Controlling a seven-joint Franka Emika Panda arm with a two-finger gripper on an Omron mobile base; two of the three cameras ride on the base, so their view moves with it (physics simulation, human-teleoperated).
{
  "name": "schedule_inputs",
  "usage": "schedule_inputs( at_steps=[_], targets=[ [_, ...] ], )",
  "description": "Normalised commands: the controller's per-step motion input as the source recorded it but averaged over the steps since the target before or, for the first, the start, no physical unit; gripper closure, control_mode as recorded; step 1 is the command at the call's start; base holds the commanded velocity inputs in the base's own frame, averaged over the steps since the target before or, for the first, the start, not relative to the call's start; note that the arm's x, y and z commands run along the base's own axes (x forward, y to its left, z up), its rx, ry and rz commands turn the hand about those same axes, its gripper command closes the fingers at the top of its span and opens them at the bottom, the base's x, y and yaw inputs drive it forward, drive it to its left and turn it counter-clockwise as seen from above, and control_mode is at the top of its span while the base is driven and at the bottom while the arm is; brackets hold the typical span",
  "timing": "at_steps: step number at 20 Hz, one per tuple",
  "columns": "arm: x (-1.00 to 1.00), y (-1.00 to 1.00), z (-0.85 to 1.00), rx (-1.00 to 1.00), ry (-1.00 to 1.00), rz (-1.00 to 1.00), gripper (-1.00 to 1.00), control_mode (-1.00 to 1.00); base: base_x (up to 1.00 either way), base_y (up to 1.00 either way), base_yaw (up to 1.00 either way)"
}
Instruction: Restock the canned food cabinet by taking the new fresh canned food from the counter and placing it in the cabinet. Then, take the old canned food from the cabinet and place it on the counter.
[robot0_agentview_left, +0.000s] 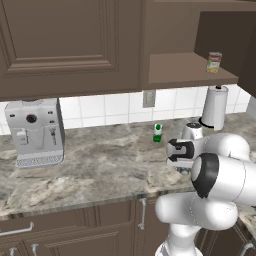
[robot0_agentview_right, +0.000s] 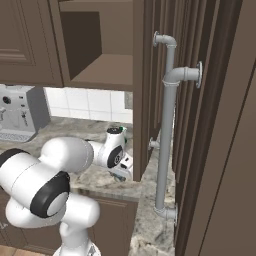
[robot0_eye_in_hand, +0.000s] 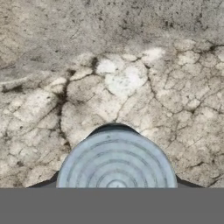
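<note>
New can: I see the new fresh canned food (robot0_eye_in_hand: 116, 162) from above in my hand view, its ringed silvery lid at the bottom centre, standing upright on the counter (robot0_eye_in_hand: 131, 65).
Gripper: my gripper (robot0_agentview_left: 182, 167) hangs low over the counter's right end, directly above that lid (long axis vertical, in line with my approach).
Fingers: they are spread, one on either side of the lid.
Old can: the old canned food (robot0_agentview_left: 214, 62) stands on the cabinet (robot0_agentview_left: 190, 70) shelf, up and to the right.
</note>
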Motion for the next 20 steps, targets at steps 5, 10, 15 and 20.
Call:
schedule_inputs(
  at_steps=[5,10,15,20],
  targets=[
    [-0.01,0.00,0.00,0.00,-0.01,0.00,1.00,-1.00,0.00,0.00,0.00],
    [-0.19,0.00,0.23,0.01,-0.20,0.00,1.00,-1.00,0.00,0.00,0.00],
    [-0.32,0.00,0.70,0.00,-0.37,0.00,1.00,-1.00,0.00,0.00,0.00],
    [-0.27,0.00,1.00,0.00,-0.39,0.01,1.00,-1.00,0.00,0.00,0.00]
  ],
)
